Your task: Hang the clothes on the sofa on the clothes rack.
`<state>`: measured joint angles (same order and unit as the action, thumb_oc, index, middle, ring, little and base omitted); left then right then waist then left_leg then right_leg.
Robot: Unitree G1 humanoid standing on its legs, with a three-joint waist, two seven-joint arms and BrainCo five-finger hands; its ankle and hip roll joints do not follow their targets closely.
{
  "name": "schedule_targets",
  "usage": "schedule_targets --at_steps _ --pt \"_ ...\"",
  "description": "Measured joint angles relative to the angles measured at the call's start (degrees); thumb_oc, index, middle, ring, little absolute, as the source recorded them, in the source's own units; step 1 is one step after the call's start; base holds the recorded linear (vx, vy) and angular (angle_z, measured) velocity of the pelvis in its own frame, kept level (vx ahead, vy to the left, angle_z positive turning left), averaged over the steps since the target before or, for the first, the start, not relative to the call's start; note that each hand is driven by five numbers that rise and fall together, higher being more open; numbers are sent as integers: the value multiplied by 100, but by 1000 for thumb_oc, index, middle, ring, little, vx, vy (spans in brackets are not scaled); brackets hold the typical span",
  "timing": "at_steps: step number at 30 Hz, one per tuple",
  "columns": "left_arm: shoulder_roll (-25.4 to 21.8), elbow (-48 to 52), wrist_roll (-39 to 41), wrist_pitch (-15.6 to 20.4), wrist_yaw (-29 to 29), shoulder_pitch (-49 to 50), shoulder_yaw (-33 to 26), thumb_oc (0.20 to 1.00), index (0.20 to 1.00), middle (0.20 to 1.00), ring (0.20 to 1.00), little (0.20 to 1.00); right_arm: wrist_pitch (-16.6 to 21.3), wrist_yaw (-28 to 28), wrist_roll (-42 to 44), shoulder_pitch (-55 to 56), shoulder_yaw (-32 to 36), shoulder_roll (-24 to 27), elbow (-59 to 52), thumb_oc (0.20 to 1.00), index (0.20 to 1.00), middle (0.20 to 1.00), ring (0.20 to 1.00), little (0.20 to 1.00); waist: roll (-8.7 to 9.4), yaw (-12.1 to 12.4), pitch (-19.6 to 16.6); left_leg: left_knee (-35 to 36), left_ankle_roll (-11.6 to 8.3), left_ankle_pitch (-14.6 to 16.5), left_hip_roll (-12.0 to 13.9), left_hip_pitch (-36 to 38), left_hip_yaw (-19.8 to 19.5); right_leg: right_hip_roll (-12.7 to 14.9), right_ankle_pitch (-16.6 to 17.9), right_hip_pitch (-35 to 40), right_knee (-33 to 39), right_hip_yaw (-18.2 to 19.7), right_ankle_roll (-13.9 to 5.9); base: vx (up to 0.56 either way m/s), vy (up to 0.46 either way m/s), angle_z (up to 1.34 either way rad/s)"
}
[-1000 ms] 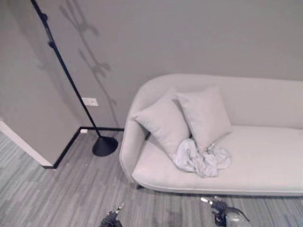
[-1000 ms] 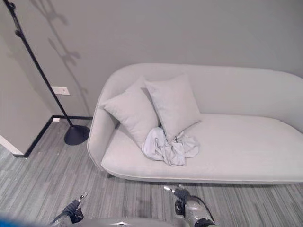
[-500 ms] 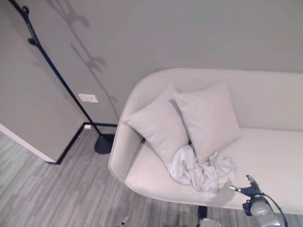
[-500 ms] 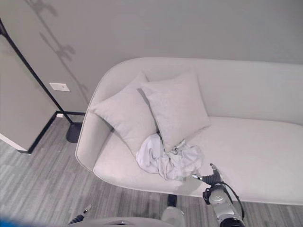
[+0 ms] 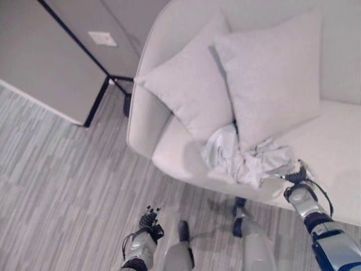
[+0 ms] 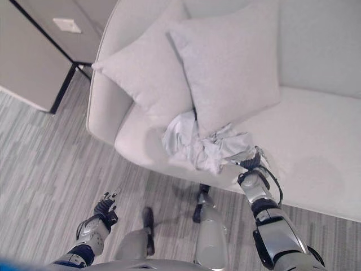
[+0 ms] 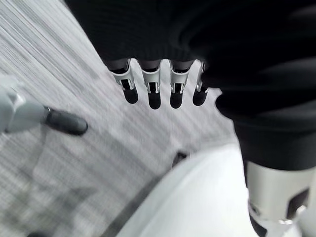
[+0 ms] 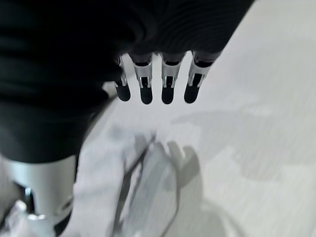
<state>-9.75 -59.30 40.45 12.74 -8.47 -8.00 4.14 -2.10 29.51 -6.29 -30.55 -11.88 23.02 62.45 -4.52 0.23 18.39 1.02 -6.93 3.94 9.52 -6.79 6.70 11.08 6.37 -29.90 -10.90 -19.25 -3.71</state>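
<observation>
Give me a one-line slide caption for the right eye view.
Right hand open beside crumpled clothes on the sofa, left hand low over the floor.

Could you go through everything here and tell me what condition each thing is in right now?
Crumpled pale grey clothes: bunched in a heap on the seat, against the cushions, not gripped.
Two light grey square cushions: propped up, leaning on the backrest.
Light grey curved sofa: seat bare beyond the clothes.
Right hand: open, at the clothes' edge.
Left hand: open, low over the floor.
</observation>
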Motion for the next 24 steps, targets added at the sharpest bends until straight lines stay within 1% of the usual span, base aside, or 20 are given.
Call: schedule_targets --at_steps 1,2,3,4,5,6,7,8,9,10,11,12,15,17,20,21,22,23,24 --pt "-23 -13 5 11 -31 126 -27 1000 1000 1000 1000 1000 66 7 13 -25 -3 -60 -88 1000 1000 1000 1000 1000 -6 22 7 162 62 -64 81 140 -13 -128 -7 45 5 4 11 45 27 -11" --pt "-14 -13 6 10 -30 159 -25 1000 1000 1000 1000 1000 87 12 13 -16 -5 -53 -91 1000 1000 1000 1000 1000 8 11 15 180 64 -65 95 198 -20 -150 -14 89 9 4 22 45 27 -18" --pt "-1 2 21 21 -31 249 -11 1000 1000 1000 1000 1000 83 45 36 -37 -130 -98 -74 1000 1000 1000 1000 1000 -85 55 49 172 72 -48 91 140 -2 -137 -38 60 -33 7 13 56 51 -24" --pt "28 53 108 157 7 347 49 1000 1000 1000 1000 1000 139 231 65 -194 -385 -3 -73 1000 1000 1000 1000 1000 -57 49 -10 84 86 -49 154 -50 -10 -94 -166 -197 -243 -39 -129 19 28 -29" --pt "16 38 135 161 0 355 50 1000 1000 1000 1000 1000 204 294 64 -268 -397 18 -71 1000 1000 1000 1000 1000 -117 91 -4 -1 71 -53 209 -268 33 -65 -345 -562 -749 67 44 30 66 -10" --pt "-3 38 163 176 -3 362 56 1000 1000 1000 1000 1000 197 327 68 -293 -386 34 -56 1000 1000 1000 1000 1000 -97 84 -23 -59 16 -24 189 -467 -45 46 -544 -850 -1461 303 292 21 51 65" --pt "-4 -24 183 156 -11 353 62 1000 1000 1000 1000 1000 193 369 67 -340 -370 54 91 1000 1000 1000 1000 1000 -176 25 -12 77 30 -124 69 -590 -188 196 -849 -795 -1426 303 344 21 51 88" --pt "49 -103 193 141 -13 366 111 1000 1000 1000 1000 1000 188 386 72 -389 -364 107 188 1000 1000 1000 1000 1000 -339 79 -17 242 59 -205 109 -579 -241 186 -846 -790 -1397 205 351 19 35 66" --pt "102 -180 202 107 -18 455 123 1000 1000 1000 1000 1000 182 399 78 -512 -322 150 268 1000 1000 1000 1000 1000 -539 221 2 460 92 -296 131 -462 -252 141 -817 -790 -1416 193 401 10 32 5" --pt "103 -221 202 109 -24 555 125 1000 1000 1000 1000 1000 190 417 79 -618 -330 99 279 1000 1000 1000 1000 1000 -615 258 2 458 95 -299 121 -448 -259 138 -864 -798 -1424 196 363 9 37 -12" --pt "106 -250 202 103 -29 609 170 1000 1000 1000 1000 1000 220 455 83 -710 -373 84 274 1000 1000 1000 1000 1000 -687 240 -5 457 90 -344 114 -453 -266 142 -890 -803 -1430 198 355 5 15 -4" --pt "127 -282 201 106 -30 641 241 1000 1000 1000 1000 1000 271 511 178 -804 -386 93 258 1000 1000 1000 1000 1000 -765 216 -14 456 16 -441 93 -501 -266 180 -892 -835 -1429 187 340 17 8 5" --pt "157 -208 201 106 -27 627 288 1000 1000 1000 1000 1000 294 598 248 -812 -432 67 246 1000 1000 1000 1000 1000 -771 171 -17 430 25 -516 23 -613 -297 283 -884 -885 -1431 157 294 59 5 15" --pt "195 -7 204 100 -31 630 443 1000 1000 1000 1000 1000 295 635 279 -800 -485 53 220 1000 1000 1000 1000 1000 -777 166 -18 446 18 -532 5 -629 -307 342 -889 -894 -1438 169 254 40 9 6" --pt "237 524 203 120 -13 624 613 1000 1000 1000 1000 1000 294 638 266 -828 -689 101 161 1000 1000 1000 1000 1000 -802 157 -29 429 7 -554 -57 -750 -412 435 -889 -977 -1471 117 227 -4 -4 13" --pt "242 613 203 176 -4 569 650 1000 1000 1000 1000 1000 293 656 264 -827 -692 147 161 1000 1000 1000 1000 1000 -811 153 -31 427 -118 -631 -80 -805 -436 469 -850 -1015 -1537 75 275 -18 -35 17" --pt "233 649 208 169 -3 557 678 1000 1000 1000 1000 1000 287 630 256 -869 -747 149 275 705 705 705 705 705 -810 168 -30 427 -141 -649 -78 -817 -440 491 -850 -1017 -1558 56 276 -18 -35 15" --pt "234 691 208 174 8 555 683 1000 1000 1000 1000 1000 265 622 251 -926 -925 183 423 209 209 209 209 209 -809 161 -30 426 -141 -650 -75 -820 -466 512 -850 -1008 -1561 41 276 -28 -43 8" --pt "228 667 209 170 19 539 680 1000 1000 1000 1000 1000 185 617 241 -1006 -1037 235 527 200 200 200 200 200 -803 157 -28 427 -143 -649 -88 -828 -485 533 -850 -1005 -1555 36 276 -18 -27 8"
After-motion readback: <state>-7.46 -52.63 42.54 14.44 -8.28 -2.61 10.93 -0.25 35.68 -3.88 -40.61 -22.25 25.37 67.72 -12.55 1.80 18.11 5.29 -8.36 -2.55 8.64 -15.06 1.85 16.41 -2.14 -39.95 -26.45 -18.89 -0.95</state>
